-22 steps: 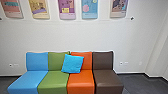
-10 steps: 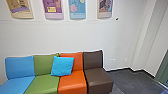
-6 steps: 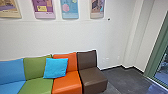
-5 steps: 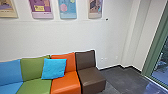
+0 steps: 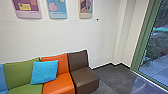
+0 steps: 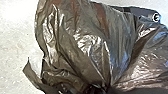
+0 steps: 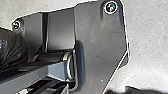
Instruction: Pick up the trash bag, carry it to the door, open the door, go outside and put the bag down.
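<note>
The floor (image 6: 15, 32) lies pale and speckled under the robot in both wrist views. Above it, in the left wrist view, is the trash bag (image 6: 75, 37), dark, shiny and creased, with reddish patches in its film and its folds drawn in to a bunched dark spot. It hides part of the robot's plate (image 7: 92, 30); where it lies from the brown seat (image 5: 83, 76), I can't tell. As for the grippers, I can't tell whether the left gripper is clamped on the bag, or whether the right gripper is apart or together.

Farther out, the brown seat ends a row of padded seats. Directly left of it comes the orange seat (image 5: 58, 82), then the green seat (image 5: 21, 71) and a sliver of the blue seat (image 5: 2, 77). A bright blue cushion (image 5: 44, 72) leans across the green and orange backs — one seat over from the brown.

Behind the brown seat rises a white wall (image 5: 62, 35), with posters (image 5: 58, 8) hung higher up and to its left. Well to its right stands a green frame (image 5: 141, 47) with glass — paving (image 5: 155, 66) and plants (image 5: 160, 42) beyond.
</note>
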